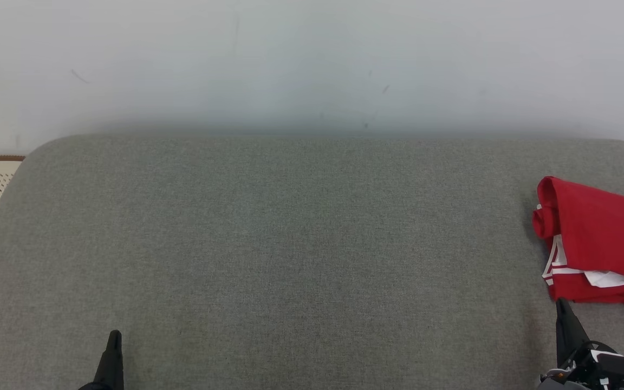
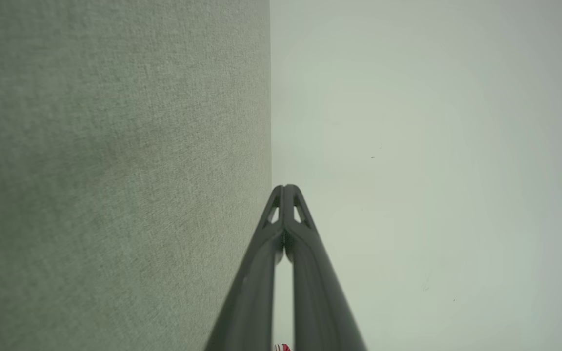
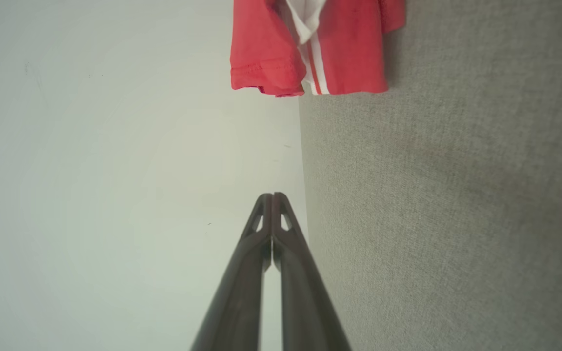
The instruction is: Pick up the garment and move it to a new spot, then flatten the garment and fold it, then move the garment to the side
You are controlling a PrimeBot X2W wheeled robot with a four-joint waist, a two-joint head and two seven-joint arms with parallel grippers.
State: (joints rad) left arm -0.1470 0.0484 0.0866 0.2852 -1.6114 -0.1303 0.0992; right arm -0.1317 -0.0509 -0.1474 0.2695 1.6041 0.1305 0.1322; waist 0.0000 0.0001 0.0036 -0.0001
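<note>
Both my pincers are fully closed and empty. On the left pincer the fingers meet tip to tip, as the left wrist view confirms. It grips nothing and sits low at the near left of the table, well apart from the garment. The right pincer has its fingers shut in the same way. Its tip points toward the garment's near hem and stands near it. The right wrist view shows bare table between the tip and the cloth, so I judge there is no contact. The garment lies at the far right of the table, partly cut off by the edge of the head view. It is a compact red bundle with layers doubled over each other, a rolled edge on its left side, and white stripes and a white tag showing. The middle of the table carries nothing. For task status, the layered shape and the side position suggest that pick-up, flattening, folding and moving aside are done. The fold looks loose, however, and the edges do not line up. If this bundle is instead the unworked garment, then every step is still to do. The pictures do not settle which reading applies.
</note>
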